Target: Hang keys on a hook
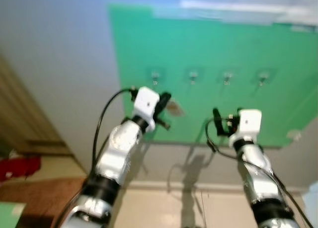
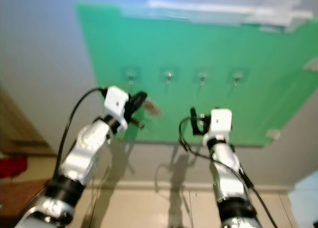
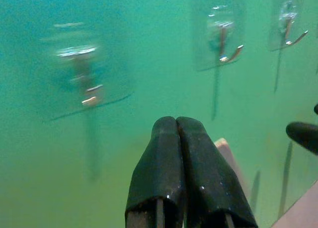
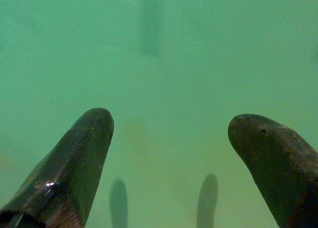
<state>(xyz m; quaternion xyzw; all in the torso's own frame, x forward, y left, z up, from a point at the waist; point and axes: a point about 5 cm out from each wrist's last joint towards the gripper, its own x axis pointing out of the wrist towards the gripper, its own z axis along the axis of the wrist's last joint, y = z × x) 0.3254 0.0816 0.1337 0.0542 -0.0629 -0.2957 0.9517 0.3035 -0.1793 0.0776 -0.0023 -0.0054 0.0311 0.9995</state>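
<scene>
Overhead, four hooks (image 1: 155, 78) on green board (image 1: 238, 44)

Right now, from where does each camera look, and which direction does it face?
Left eye view: on the head, facing the green board with four hooks; both silver arms show.
Right eye view: same scene, shifted sideways.
Left wrist view: along the shut left gripper at the hooks; a tan tag sticks out behind the fingers.
Right wrist view: along the open right gripper at bare board.
All four share the board.
</scene>
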